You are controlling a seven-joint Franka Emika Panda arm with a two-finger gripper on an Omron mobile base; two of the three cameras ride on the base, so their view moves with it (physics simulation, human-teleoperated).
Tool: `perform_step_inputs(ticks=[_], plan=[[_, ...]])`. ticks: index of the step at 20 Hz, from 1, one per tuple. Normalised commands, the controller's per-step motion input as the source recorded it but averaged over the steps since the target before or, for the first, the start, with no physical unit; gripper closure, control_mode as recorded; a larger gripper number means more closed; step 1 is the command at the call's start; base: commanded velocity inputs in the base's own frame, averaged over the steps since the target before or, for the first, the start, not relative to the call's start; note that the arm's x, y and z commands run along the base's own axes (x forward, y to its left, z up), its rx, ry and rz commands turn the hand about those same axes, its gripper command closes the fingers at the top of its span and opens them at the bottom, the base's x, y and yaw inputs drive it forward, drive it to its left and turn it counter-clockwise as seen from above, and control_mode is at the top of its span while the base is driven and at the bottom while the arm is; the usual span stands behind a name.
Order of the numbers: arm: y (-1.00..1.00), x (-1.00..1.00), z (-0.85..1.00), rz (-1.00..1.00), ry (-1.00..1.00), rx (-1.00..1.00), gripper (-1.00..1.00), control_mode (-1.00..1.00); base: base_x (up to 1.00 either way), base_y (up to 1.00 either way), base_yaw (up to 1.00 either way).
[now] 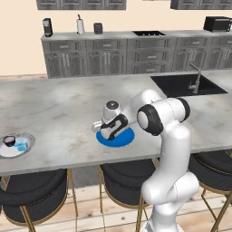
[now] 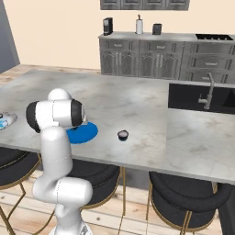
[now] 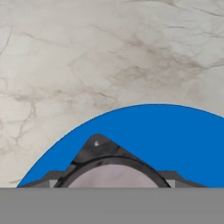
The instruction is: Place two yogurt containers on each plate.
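The gripper (image 3: 114, 177) clasps a dark yogurt cup (image 3: 113, 168) with a pale top, low over the blue plate (image 3: 175, 140); another dark cup (image 2: 122, 135) stands on the marble counter (image 2: 137, 110) right of it; the white plate (image 1: 28, 146), far left, carries a dark cup (image 1: 9, 141) and the light blue cup (image 1: 20, 145).

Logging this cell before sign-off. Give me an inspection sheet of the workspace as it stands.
Surface: marble island counter.
Job's things: blue plate under the gripper; white plate at far left holds one dark cup and the light blue cup; a loose dark cup stands on the counter beside the blue plate.
Clutter: nothing seen.
Grippers: gripper low over the blue plate, fingers around a held dark cup.
Cables: nothing seen.
Surroundings: sink, stools, back cabinets.
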Motion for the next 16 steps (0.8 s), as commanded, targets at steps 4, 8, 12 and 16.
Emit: perform_step_inputs(ticks=[4,8,12,16], plan=[[0.00,0.00,0.00,0.00,0.00,0.00,-1.00,-1.00,0.00,0.00,0.00],[-0.02,0.00,0.00,-0.01,0.00,0.00,-1.00,-1.00,0.00,0.00,0.00],[-0.04,-0.01,0.21,-0.03,0.00,0.00,-1.00,-1.00,0.00,0.00,0.00],[0.00,-0.15,0.35,-0.09,-0.02,0.00,-1.00,-1.00,0.00,0.00,0.00]])
